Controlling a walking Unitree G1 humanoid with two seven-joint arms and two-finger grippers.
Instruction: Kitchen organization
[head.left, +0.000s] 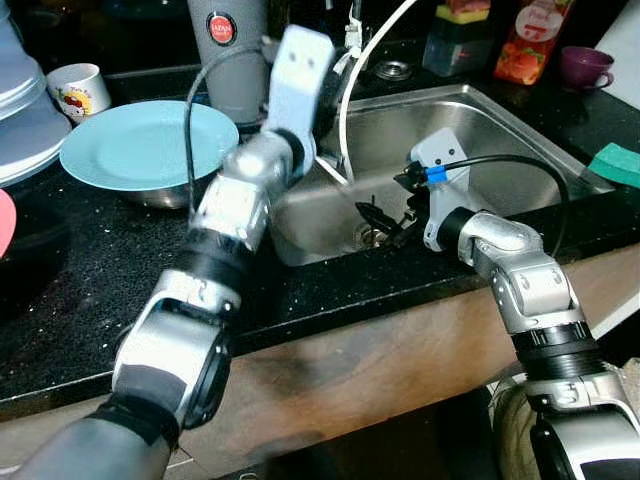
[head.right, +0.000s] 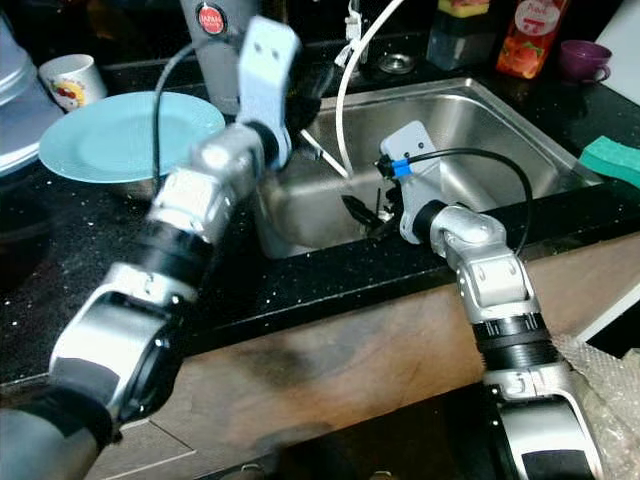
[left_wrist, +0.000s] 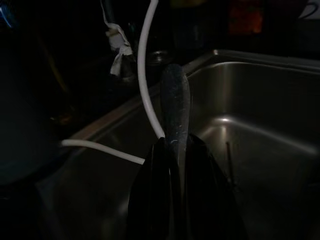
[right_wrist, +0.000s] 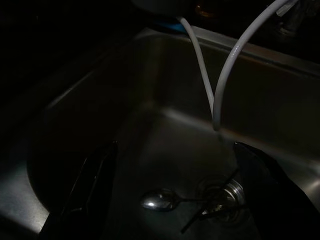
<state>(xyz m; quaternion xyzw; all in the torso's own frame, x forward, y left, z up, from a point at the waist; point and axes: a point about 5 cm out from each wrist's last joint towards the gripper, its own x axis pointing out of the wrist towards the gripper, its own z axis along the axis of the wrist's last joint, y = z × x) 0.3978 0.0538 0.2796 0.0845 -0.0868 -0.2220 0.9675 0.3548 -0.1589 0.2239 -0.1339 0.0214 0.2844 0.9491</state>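
Over the stainless steel sink (head.left: 520, 130) set in the black speckled table (head.left: 100, 270), both your arms are at work. Your left pincer (left_wrist: 175, 150) sits above the sink's far left corner with its two black fingers pressed together on a dull grey metal utensil handle (left_wrist: 176, 100), which sticks out past the tips. A thin white hose (left_wrist: 145, 70) curves down just beside that handle and into the basin.

Your right pincer (right_wrist: 175, 185) is over the basin at about rim height, fingers (right_wrist: 92, 185) spread wide apart and holding nothing. Between them on the sink floor lies a shiny metal spoon (right_wrist: 159, 200), bowl towards the near left, its handle running to the round drain (right_wrist: 222, 192), where a couple of other dark thin utensils lie; what they are is too dim to tell.

On the table to the left, a light blue round plate (head.left: 145, 143) rests on top of a steel bowl (head.left: 155, 195), with a white printed mug (head.left: 78, 88) behind it. Over at the far right, a purple cup (head.left: 585, 66) stands on the table and a green sponge (head.left: 618, 163) lies by the sink's right rim.
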